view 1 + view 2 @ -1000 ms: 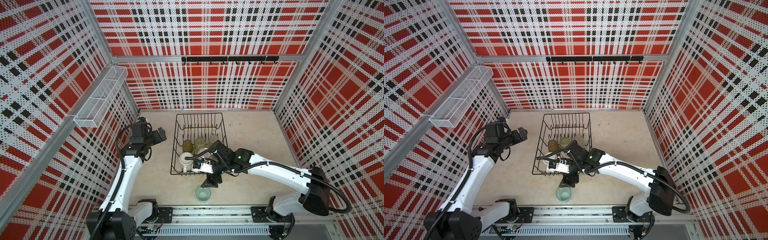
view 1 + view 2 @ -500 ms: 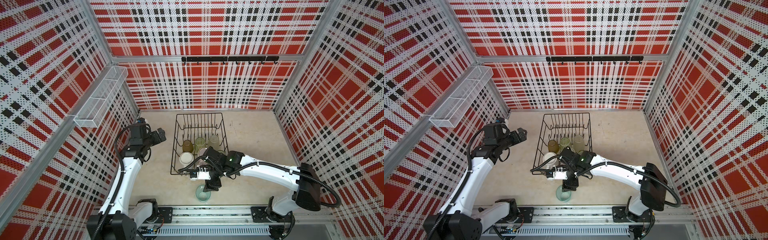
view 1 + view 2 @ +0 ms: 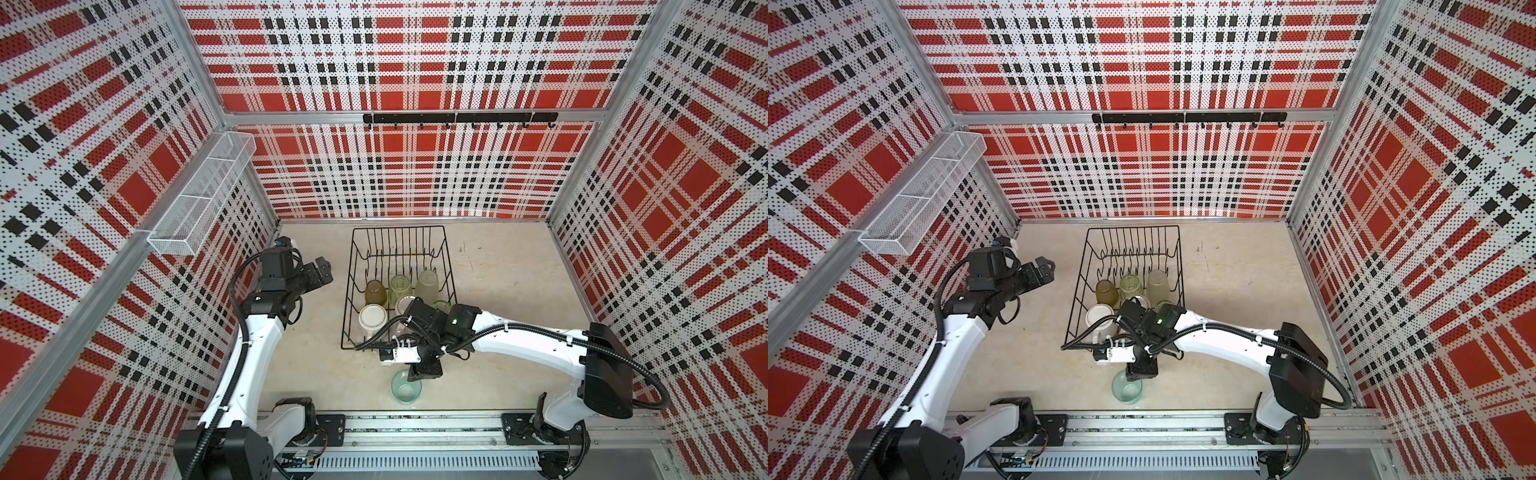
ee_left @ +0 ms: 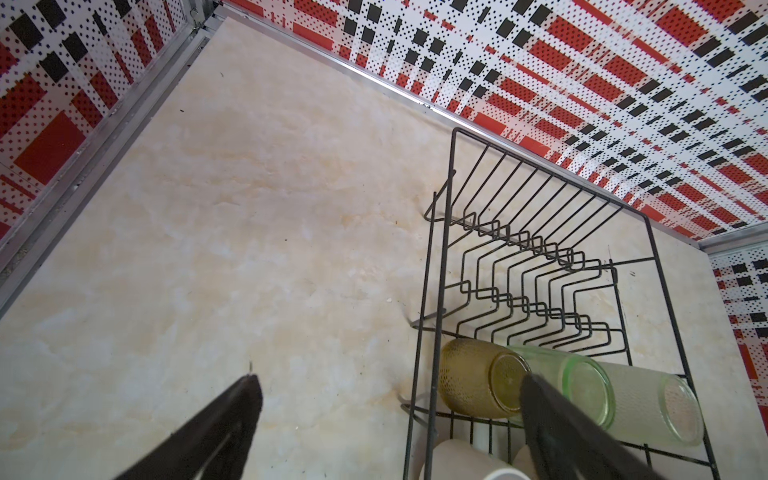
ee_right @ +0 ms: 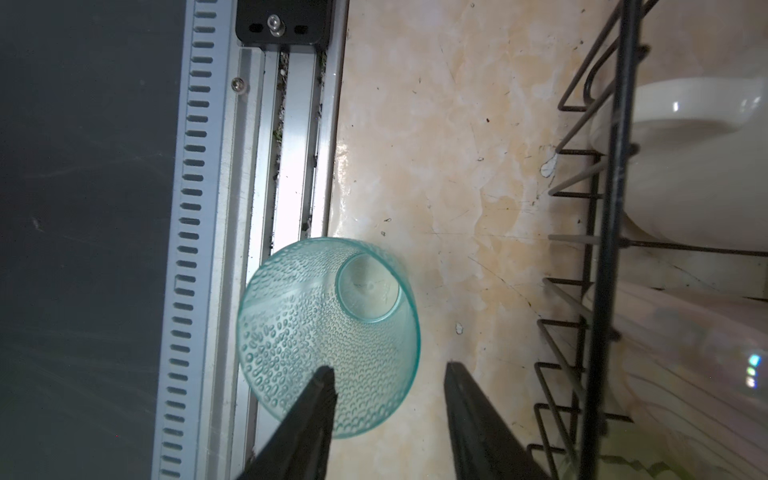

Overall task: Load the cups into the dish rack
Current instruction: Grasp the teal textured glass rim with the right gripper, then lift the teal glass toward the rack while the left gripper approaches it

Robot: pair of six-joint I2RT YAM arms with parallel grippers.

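Note:
A teal cup [image 3: 406, 388] [image 3: 1126, 388] stands upright on the table in front of the dish rack [image 3: 399, 227] [image 3: 1133, 227], close to the front rail. My right gripper [image 3: 424, 372] [image 5: 388, 368] hangs over its rim nearest the rack. It is open, with one finger above the cup's [image 5: 328, 324] mouth and the other outside the wall. Inside the rack lie an amber cup [image 3: 375, 292], a green one [image 3: 400, 286], a frosted one [image 3: 427, 284] and a white mug [image 3: 372, 318]. My left gripper [image 3: 322, 270] [image 4: 388, 378] is open and empty, left of the rack.
A white mesh shelf [image 3: 203, 195] hangs on the left wall and a black hook bar [image 3: 457, 118] on the back wall. The aluminium rail [image 3: 415, 424] runs just in front of the teal cup. My right arm crosses the rack's near corner, hiding cups there.
My right gripper has moved down toward the teal cup, and its jaws have narrowed. The left arm has stayed still.

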